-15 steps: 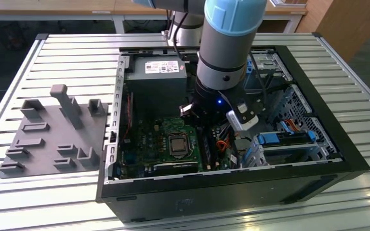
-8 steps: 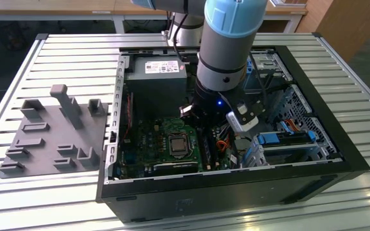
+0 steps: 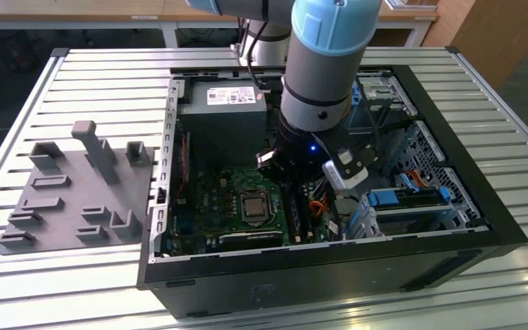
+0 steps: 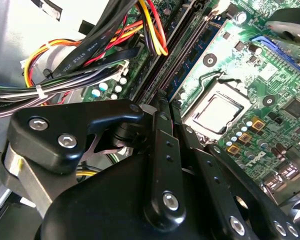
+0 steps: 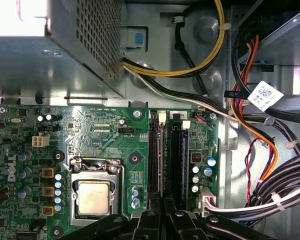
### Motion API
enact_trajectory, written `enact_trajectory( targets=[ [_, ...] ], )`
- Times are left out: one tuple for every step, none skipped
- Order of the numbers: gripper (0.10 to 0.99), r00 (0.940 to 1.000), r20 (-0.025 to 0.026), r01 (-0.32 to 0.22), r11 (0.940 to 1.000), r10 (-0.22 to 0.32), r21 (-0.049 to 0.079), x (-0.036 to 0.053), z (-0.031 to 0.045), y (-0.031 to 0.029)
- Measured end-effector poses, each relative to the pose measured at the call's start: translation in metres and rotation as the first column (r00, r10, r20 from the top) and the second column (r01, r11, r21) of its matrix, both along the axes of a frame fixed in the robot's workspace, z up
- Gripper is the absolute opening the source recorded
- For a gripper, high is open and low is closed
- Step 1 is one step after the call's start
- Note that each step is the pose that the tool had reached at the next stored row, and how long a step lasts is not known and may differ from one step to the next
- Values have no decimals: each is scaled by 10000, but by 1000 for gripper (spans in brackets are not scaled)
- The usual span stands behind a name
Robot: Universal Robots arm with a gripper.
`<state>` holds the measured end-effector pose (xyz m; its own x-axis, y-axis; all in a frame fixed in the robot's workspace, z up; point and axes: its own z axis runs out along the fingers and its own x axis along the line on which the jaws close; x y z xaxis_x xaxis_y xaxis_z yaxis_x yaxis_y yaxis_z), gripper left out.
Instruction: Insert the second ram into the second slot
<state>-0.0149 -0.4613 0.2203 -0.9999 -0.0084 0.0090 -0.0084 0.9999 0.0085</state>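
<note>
Gripper [image 4: 162,107] fingers pinched shut over the memory slots [image 5: 162,155]; ram stick [image 4: 190,65] sits in slot, thin blue-green strip on edge.

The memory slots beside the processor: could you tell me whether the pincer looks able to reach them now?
Probably yes: the pincer hangs in line with the memory slots, and the cable bundle lies off to one side.

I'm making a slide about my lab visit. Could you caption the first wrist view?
Gripper poised over the RAM slots on a green motherboard, beside the CPU socket.
</note>
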Motion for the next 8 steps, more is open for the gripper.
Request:
enact_trajectory(
  targets=[
    [137,10000,-1,0,10000,0,0,0,-2,0],
    [137,10000,-2,0,10000,0,0,0,-5,0],
    [137,10000,-3,0,10000,0,0,0,-8,0],
    [137,10000,-4,1,10000,-1,-1,0,-9,0],
    [137,10000,-5,0,10000,0,-2,0,-11,0],
    [137,10000,-6,0,10000,0,-1,0,-14,0],
    [137,10000,-6,0,10000,0,0,0,-17,0],
    [137,10000,-7,0,10000,0,-1,0,-18,0]
  ],
)
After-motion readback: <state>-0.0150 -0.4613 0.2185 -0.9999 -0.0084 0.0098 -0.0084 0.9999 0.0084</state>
